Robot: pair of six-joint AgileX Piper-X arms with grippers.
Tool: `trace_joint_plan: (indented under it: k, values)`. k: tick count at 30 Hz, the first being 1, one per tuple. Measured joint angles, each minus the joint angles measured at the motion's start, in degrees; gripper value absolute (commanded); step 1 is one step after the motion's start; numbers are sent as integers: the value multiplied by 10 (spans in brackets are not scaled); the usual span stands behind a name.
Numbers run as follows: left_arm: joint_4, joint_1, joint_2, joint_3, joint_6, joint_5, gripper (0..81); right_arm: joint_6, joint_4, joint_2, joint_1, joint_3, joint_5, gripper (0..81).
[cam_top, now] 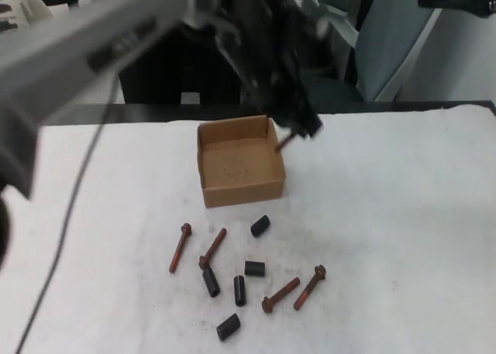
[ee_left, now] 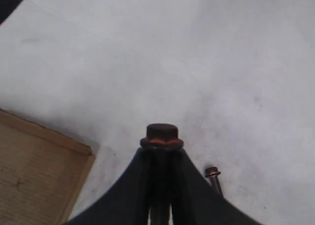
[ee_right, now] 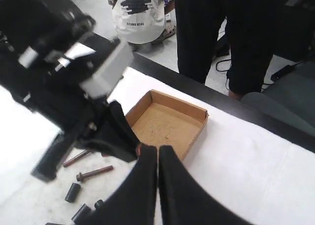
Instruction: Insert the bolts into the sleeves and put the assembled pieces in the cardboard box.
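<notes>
Bright, even light from overhead. White bench cover [cam_top: 403, 214] pale, near washed out toward right edge in high view and at left edge in right wrist view. Shadows soft, short: faint smudges under loose bolts [cam_top: 179, 248] and sleeves [cam_top: 260, 226], mild shade along inner walls of cardboard box [cam_top: 240, 164]. Left wrist view: grey shadow on cover beside box corner, thin orange glint on bolt head [ee_left: 162, 135]. Floor [ee_right: 96, 11] beyond far edge dim and grey.

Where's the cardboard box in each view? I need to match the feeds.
High view: cardboard box mid-bench, beyond the loose bolts.
Left wrist view: its corner beside the held bolt.
Right wrist view: box just past the right gripper.
Shared landmark: the loose bolts on the white cloth.
</notes>
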Motion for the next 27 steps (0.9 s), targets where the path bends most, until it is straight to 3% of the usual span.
trace_joint_plan:
  k: [4,9,11,17,22,27]
  values:
    - [8,31,-47,5,-20,38,3,0,26,16,4,0,0,8]
    - [8,58,-128,36,-9,47,3,-2,45,121,42,16,6,8]
    - [6,68,-172,61,-6,49,3,-10,40,198,100,18,12,8]
    - [-45,97,-257,174,-15,66,3,-43,32,240,164,18,29,18]
    - [-235,149,-345,353,-123,125,3,-77,32,250,204,18,78,153]
    - [-562,188,-379,569,-319,182,3,-113,32,249,227,18,133,269]
